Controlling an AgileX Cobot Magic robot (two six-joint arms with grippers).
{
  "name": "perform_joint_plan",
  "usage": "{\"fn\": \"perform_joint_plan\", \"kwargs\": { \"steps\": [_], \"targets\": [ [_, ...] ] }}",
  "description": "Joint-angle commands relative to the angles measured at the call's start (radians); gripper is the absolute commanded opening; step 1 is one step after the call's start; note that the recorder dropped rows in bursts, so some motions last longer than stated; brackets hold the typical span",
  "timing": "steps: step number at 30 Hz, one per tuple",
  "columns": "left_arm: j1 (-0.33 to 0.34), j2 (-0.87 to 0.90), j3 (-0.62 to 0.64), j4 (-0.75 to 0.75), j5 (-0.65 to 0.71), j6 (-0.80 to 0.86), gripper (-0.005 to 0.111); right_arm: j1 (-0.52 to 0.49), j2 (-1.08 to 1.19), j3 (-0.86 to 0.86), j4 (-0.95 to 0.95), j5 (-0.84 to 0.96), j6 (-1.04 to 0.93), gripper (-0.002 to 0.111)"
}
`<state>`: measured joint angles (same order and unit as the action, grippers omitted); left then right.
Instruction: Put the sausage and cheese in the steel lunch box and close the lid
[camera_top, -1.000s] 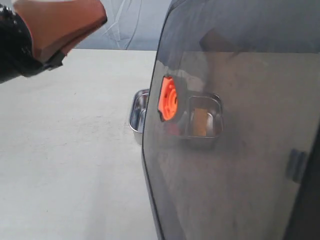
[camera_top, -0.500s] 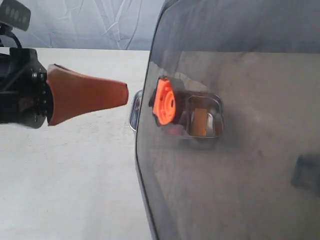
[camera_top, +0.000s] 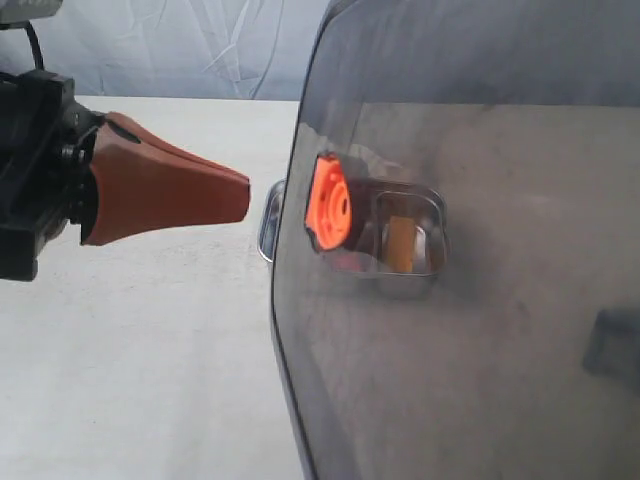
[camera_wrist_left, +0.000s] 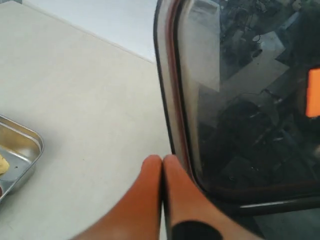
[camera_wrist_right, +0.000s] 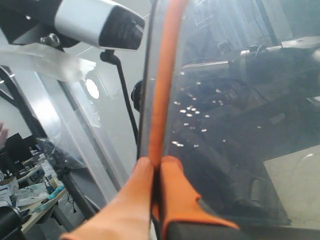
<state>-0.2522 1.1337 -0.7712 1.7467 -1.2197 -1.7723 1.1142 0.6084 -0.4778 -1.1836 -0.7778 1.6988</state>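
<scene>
A: Starting at the left, how do the left gripper's jaws stand?

B: The left gripper (camera_top: 243, 198) has its 2 orange fingers (camera_wrist_left: 145, 182) pressed together tip to tip, with nothing between them. It hangs over the table (camera_top: 150, 350) and points right, toward the lid's left edge. In the left wrist view the tips lie right at that rim, but I cannot tell whether they touch it.

A: What comes next, moving right?

B: The steel lunch box (camera_top: 268, 222) sits on the table, farther off than the gripper. Only its left end shows bare, and the rest is seen through the dark plastic. The cheese (camera_top: 400, 243) lies in its right-hand compartment. There is a reddish blur at the left of the cheese, too dim to name.

A: And the lid?

B: The lid (camera_top: 480, 350) is held up on edge, nearly upright and close to the exterior camera. It fills the right half of that view and screens most of the box. Its orange valve (camera_top: 330, 203) shows in front of the box's left part.

A: What about the right gripper?

B: The right gripper (camera_wrist_right: 156, 162) is clamped on the lid's rim. Its 2 fingers close on the edge, and the lid's orange seal strip runs up from between them.
</scene>
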Motion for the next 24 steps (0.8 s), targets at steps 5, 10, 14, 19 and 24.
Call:
{"fn": "perform_joint_plan", "kwargs": {
  "steps": [5,10,14,19,24],
  "targets": [
    [-0.007,-0.030,-0.015,-0.002,-0.001,0.004,0.000,0.002,-0.007,0.002,0.001,-0.011,-0.010,-0.001],
    [-0.007,-0.033,-0.015,-0.249,-0.001,0.004,0.000,0.002,-0.007,0.002,0.001,-0.011,-0.010,-0.001],
    [-0.007,-0.033,-0.015,-0.537,-0.001,0.004,0.000,0.002,-0.007,0.002,-0.001,-0.011,-0.010,-0.001],
    [-0.007,-0.038,-0.017,-0.691,-0.001,0.004,0.000,0.002,-0.007,0.002,-0.012,-0.011,-0.010,-0.001],
    [-0.007,-0.042,-0.017,-0.604,-0.001,0.004,0.000,0.002,-0.007,0.002,-0.014,-0.011,-0.010,-0.001]
  ]
}}
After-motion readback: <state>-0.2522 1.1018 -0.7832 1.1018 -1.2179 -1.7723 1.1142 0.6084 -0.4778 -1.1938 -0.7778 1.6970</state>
